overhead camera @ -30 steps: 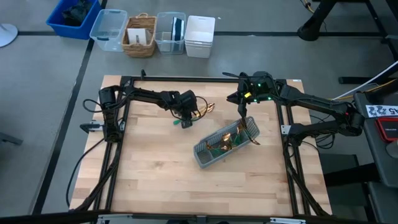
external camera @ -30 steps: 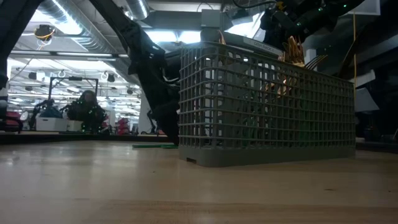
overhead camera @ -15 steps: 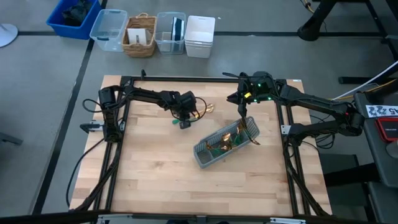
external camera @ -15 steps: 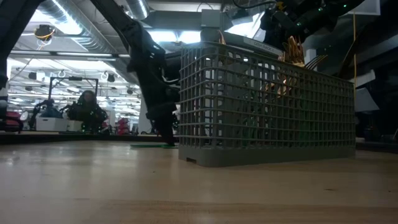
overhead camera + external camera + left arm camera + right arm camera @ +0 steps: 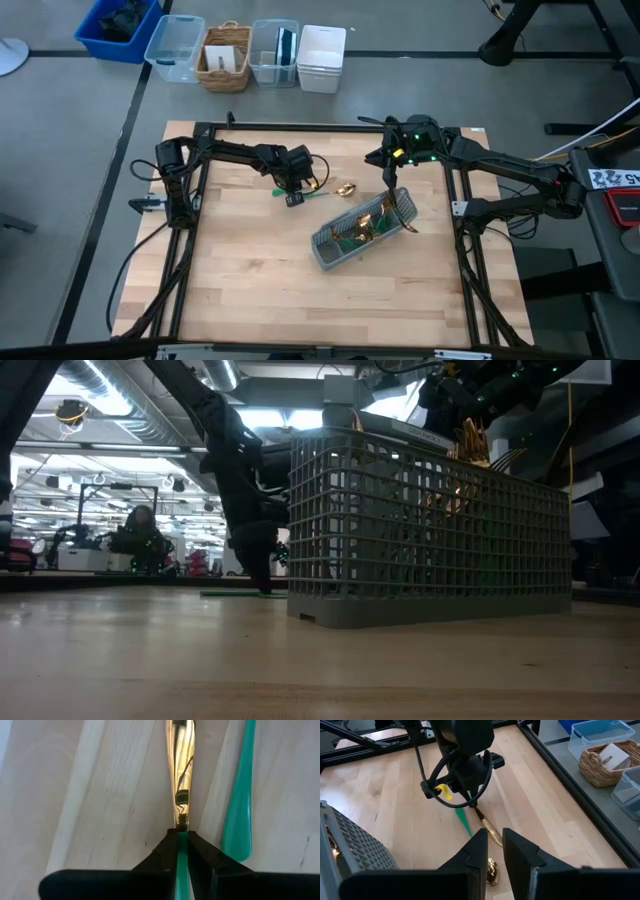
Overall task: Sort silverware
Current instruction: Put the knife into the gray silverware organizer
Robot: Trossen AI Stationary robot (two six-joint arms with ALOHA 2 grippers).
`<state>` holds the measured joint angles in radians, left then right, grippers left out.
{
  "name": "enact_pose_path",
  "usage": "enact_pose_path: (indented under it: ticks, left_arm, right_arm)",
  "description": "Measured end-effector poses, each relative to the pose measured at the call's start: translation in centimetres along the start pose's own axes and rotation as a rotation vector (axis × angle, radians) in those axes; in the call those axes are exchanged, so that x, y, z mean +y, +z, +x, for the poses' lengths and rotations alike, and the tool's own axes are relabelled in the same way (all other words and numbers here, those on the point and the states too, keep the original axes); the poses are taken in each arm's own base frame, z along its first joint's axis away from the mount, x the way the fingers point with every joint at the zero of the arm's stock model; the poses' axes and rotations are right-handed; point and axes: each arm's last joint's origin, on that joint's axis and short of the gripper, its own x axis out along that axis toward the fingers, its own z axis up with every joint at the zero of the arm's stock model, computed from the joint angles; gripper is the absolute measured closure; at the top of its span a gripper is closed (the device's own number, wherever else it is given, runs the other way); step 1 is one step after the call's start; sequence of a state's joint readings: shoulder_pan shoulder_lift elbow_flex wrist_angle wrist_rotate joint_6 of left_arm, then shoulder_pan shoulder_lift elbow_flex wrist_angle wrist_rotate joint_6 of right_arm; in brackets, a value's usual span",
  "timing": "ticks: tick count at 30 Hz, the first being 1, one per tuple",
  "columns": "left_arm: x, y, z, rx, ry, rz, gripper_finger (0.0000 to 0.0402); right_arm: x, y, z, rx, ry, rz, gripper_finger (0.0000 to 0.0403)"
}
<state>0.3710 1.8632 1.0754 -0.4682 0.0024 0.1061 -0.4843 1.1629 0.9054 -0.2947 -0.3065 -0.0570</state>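
My left gripper [image 5: 294, 188] is low over the table's far middle, shut on one piece of silverware [image 5: 180, 780] with a gold neck and a teal handle. A second piece lies beside it on the wood, its teal handle [image 5: 241, 805] alongside and its gold head [image 5: 347, 188] toward the caddy. The grey slotted caddy [image 5: 360, 233] stands right of centre, with several gold-headed pieces upright in it [image 5: 470, 445]. My right gripper [image 5: 494, 851] hovers above the caddy's far end, its fingers drawn to a narrow slit, holding nothing. My left gripper pinches the teal handle [image 5: 181, 851] between its two fingertips, close to where the gold neck begins. The fingers come from above, slanting down, and lie along the piece. The gold neck runs on ahead, low over the wood; whether it rests there I cannot tell.
The black arm frame [image 5: 300, 127] borders the wooden table. Bins and a wicker basket [image 5: 224, 56] stand on the floor beyond the far edge. Bare wood [image 5: 250, 280] spreads across the near left of the table.
My left gripper has shifted a little toward the table's left edge, staying low, and has closed on its piece. The gold head near it now lies farther toward the caddy than a second ago. My right arm has kept still.
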Motion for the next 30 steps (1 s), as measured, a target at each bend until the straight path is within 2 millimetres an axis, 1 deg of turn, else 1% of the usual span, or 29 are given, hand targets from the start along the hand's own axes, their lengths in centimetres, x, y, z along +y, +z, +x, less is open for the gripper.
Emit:
enact_pose_path:
  ticks: [7, 11, 17, 20, 24, 28, 30]
  left_arm:
    - [1.5, 0.4, -0.4, -0.076, -0.073, -0.114, 0.0389]
    - [2.6, 0.2, -0.4, -0.082, -0.109, -0.176, 0.039]
    - [3.8, 0.1, -0.4, -0.094, -0.123, -0.207, 0.04]
    - [3.7, 0.3, -0.5, -0.113, -0.122, -0.196, 0.0392]
    - [3.3, 0.6, -0.5, -0.135, -0.12, -0.106, 0.0375]
    - [2.9, 0.8, -0.5, -0.15, -0.101, -0.044, 0.0345]
    - [2.7, 0.8, -0.5, -0.142, -0.053, -0.036, 0.0329]
  right_arm:
    - [0.0, 0.0, 0.0, 0.0, 0.0, 0.0, 0.034]
    - [0.0, 0.0, 0.0, 0.0, 0.0, 0.0, 0.034]
    - [0.0, 0.0, 0.0, 0.0, 0.0, 0.0, 0.034]
    - [0.0, 0.0, 0.0, 0.0, 0.0, 0.0, 0.034]
    - [0.0, 0.0, 0.0, 0.0, 0.0, 0.0, 0.034]
    - [0.0, 0.0, 0.0, 0.0, 0.0, 0.0, 0.034]
    - [0.0, 0.0, 0.0, 0.0, 0.0, 0.0, 0.034]
